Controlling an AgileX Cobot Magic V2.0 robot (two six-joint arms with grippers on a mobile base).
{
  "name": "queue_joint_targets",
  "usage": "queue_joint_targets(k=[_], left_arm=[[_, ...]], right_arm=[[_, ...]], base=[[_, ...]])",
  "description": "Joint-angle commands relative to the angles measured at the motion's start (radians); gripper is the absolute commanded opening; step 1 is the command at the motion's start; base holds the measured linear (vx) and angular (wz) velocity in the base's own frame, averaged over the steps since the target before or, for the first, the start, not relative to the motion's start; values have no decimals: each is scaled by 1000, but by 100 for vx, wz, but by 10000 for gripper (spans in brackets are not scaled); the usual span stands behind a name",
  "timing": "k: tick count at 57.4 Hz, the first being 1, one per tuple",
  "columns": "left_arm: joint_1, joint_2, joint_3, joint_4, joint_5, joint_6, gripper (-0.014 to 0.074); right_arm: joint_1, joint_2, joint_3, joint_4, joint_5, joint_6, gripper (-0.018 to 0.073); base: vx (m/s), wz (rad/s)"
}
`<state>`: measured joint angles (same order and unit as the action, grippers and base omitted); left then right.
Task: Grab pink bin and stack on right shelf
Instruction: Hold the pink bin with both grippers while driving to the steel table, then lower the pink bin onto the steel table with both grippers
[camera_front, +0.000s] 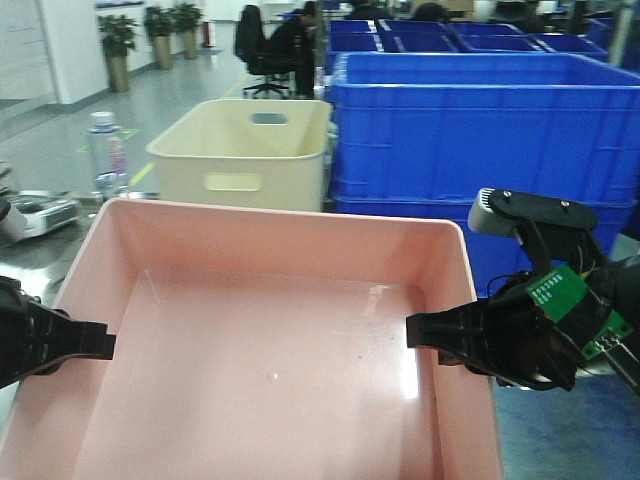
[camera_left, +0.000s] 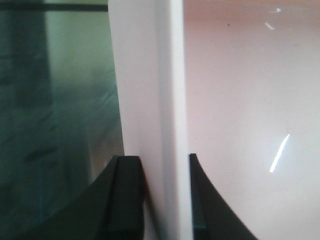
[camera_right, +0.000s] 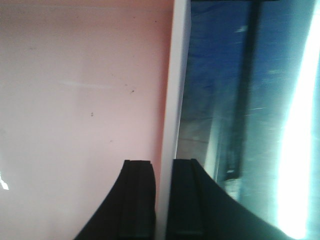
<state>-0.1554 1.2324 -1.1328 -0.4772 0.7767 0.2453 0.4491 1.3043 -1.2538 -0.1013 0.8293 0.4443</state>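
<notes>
The pink bin (camera_front: 270, 370) fills the lower middle of the front view, held between my two grippers. My left gripper (camera_front: 108, 342) is shut on its left wall. In the left wrist view the left gripper (camera_left: 161, 161) has one black finger outside and one inside the pink bin (camera_left: 240, 90). My right gripper (camera_front: 412, 330) is shut on the right wall. In the right wrist view the right gripper (camera_right: 163, 162) pinches the rim of the pink bin (camera_right: 75, 100). The shiny steel top of the right shelf (camera_front: 565, 430) shows beside the bin, with the same right shelf (camera_right: 240, 100) reflecting blue.
A cream bin (camera_front: 245, 150) with handle cutouts stands behind the pink one. Stacked blue crates (camera_front: 480, 120) rise at the back right, close to my right arm. A water bottle (camera_front: 107, 150) and a small grey device (camera_front: 40, 212) stand at the left. A seated person (camera_front: 285, 45) is far back.
</notes>
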Motion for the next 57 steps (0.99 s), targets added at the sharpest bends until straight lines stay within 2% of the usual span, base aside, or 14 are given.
queue_joint_targets(k=[1,15,57], left_arm=[[4,-37,-34,-25,-80,-1,-2],[4,-36,-34,-25,-81,-1,-2],[4,-36,-34,-25,-76,-1,-2]], right_arm=[[-11,-34,-32,-76,-48,-11,-8],[-11,-34,-32,-76,-48,-11,-8],[-11,-31,-32,-74,-71,-11,-8]], base=[[15,-49],[8,-25],[0,0]])
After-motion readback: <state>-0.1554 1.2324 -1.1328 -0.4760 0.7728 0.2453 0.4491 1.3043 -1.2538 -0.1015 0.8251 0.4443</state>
